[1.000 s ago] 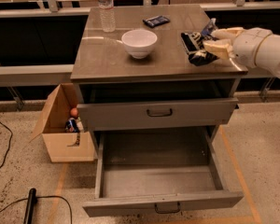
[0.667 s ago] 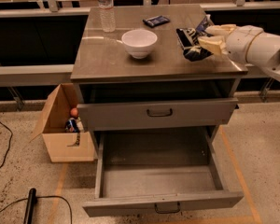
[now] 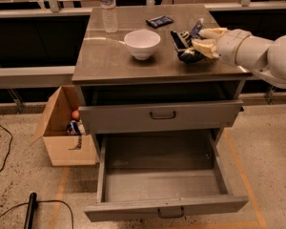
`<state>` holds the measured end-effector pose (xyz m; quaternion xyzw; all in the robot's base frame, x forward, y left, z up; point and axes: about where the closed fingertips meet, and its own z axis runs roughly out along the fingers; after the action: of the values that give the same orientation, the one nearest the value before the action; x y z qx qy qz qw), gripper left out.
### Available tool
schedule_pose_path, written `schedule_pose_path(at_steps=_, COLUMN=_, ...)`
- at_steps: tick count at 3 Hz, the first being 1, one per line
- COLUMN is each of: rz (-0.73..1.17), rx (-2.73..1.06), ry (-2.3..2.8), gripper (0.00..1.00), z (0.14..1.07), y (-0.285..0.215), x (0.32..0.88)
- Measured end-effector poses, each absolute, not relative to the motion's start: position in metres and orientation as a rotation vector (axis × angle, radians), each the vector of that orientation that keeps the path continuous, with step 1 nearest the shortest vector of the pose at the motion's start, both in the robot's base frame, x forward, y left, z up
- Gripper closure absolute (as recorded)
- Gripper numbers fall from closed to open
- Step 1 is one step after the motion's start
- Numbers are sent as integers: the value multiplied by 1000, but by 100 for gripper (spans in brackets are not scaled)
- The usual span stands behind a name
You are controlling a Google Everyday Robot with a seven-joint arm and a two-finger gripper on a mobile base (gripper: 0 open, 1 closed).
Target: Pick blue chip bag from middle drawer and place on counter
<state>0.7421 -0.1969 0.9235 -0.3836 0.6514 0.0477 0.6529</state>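
Note:
The blue chip bag, crinkled dark navy foil with white lettering, is at the right side of the counter, low over its top or touching it; I cannot tell which. My gripper comes in from the right and is opening at the bag's right side. The middle drawer is pulled out below, and its grey floor is bare.
A white bowl stands just left of the bag. A water bottle and a small flat dark blue packet are at the back of the counter. Another grey drawer front is shut. A cardboard box sits on the floor at the left.
My gripper has moved left over the counter with the bag, closer to the bowl. The drawer and the other objects have not moved.

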Motion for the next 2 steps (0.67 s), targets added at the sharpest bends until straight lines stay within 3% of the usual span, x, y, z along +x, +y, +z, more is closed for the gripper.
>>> schedule_pose_path(at_steps=1, rz=80, rx=-868, ry=1515, gripper=13, z=913, y=-200, x=744)
schedule_pose_path(at_steps=2, rz=12, rx=-832, ry=1593, gripper=0, z=906, y=-227, x=728)
